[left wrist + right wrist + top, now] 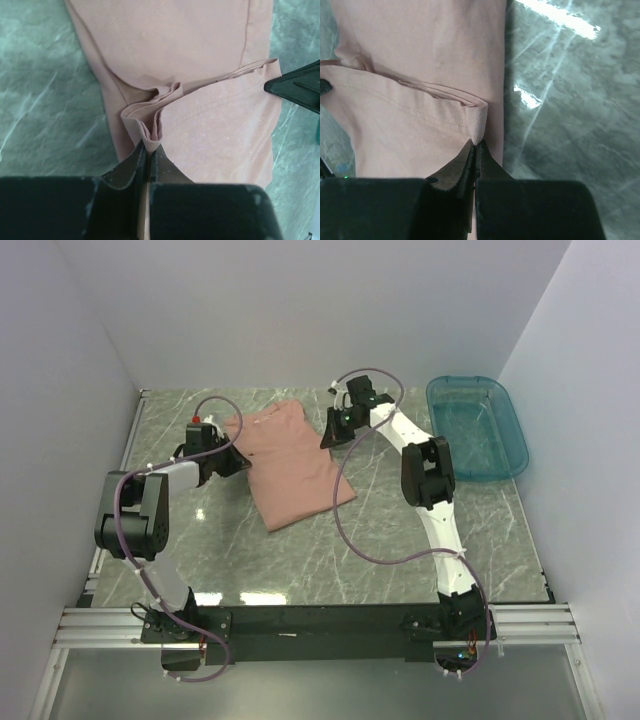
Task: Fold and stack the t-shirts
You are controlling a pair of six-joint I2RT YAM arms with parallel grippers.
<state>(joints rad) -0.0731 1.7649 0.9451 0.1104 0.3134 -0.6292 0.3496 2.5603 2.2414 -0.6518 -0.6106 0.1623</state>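
Note:
One salmon-pink t-shirt point(295, 460) lies partly folded on the marble table point(400, 550), its print hidden. My left gripper point(237, 457) is at the shirt's left edge, shut on a bunched fold of the cloth point(150, 135). My right gripper point(330, 435) is at the middle of the shirt's right edge, shut on a corner of its hem point(479, 127). The far end of the shirt lies flat beyond the two grippers. The right gripper's tip also shows in the left wrist view point(295, 87).
A teal see-through plastic bin point(477, 425) stands at the back right of the table. White walls close in the table on three sides. A metal rail point(320, 625) runs along the near edge.

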